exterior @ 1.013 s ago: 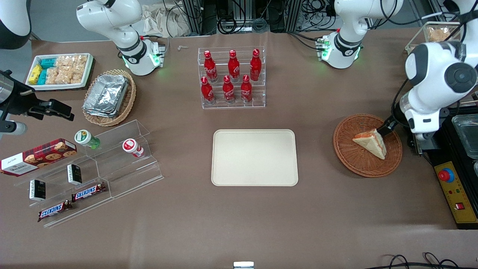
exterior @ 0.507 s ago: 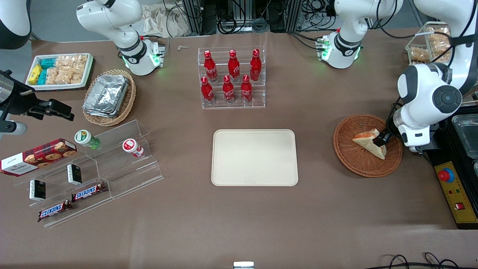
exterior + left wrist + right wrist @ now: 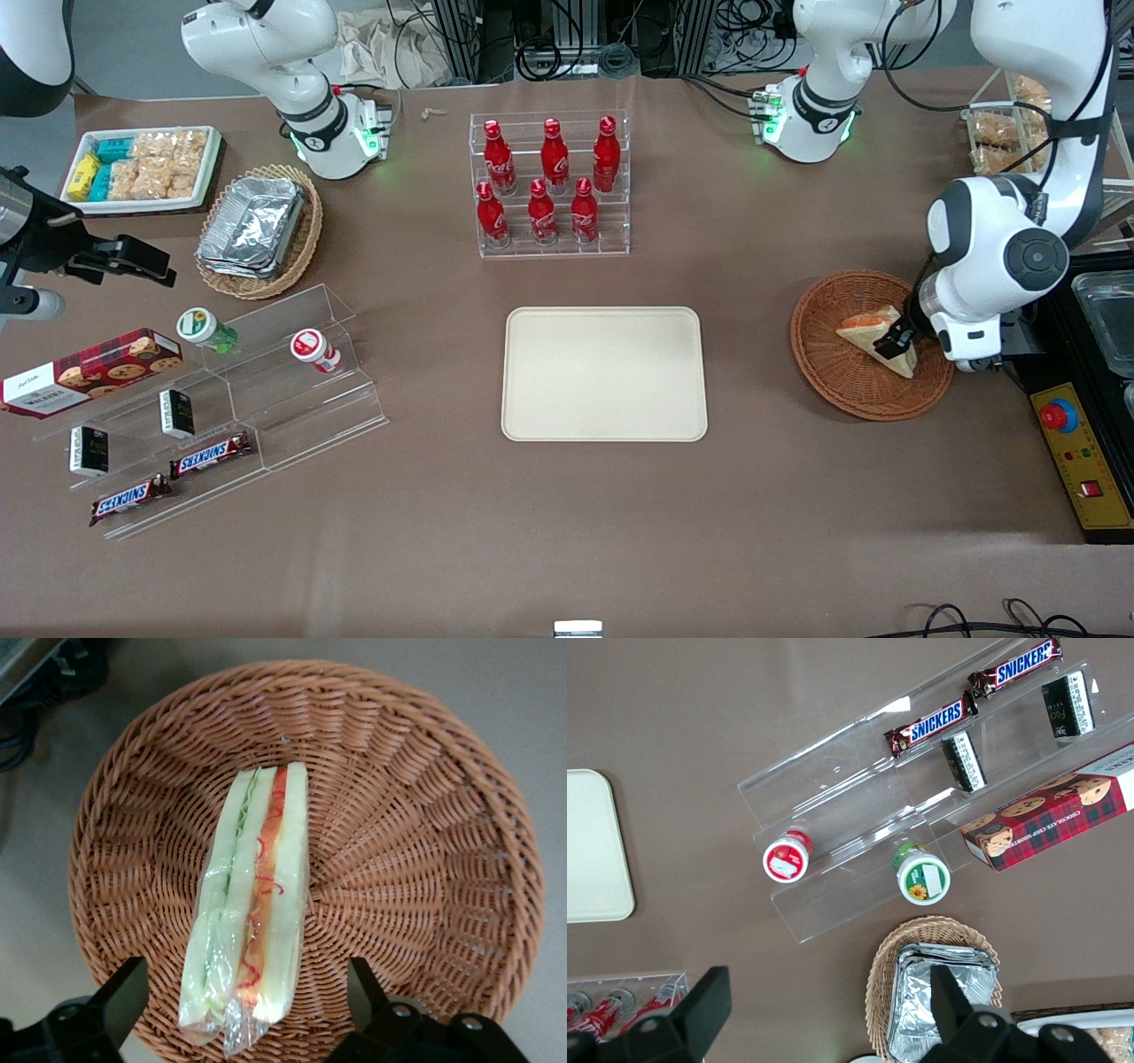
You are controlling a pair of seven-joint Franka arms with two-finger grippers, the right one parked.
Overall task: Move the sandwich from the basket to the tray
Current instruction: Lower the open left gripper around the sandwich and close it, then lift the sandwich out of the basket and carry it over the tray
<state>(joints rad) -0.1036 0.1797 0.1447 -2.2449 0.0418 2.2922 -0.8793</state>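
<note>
Brown worktop (image 3: 567, 532), matte. Flat near its middle, a cream tray (image 3: 604, 373), bare. Toward the working arm's end, a reddish-brown wicker basket (image 3: 850, 390), with the hand (image 3: 899, 339) low over it, fingers spread either side of the sandwich (image 3: 873, 341) inside. Farther from the front camera than the cream tray, a clear rack of red bottles (image 3: 549, 182). Toward the parked arm's end, a tan basket of foil containers (image 3: 301, 239), a white tray of snack packs (image 3: 142, 166), and, nearer the camera, a clear stepped stand (image 3: 266, 390).
</note>
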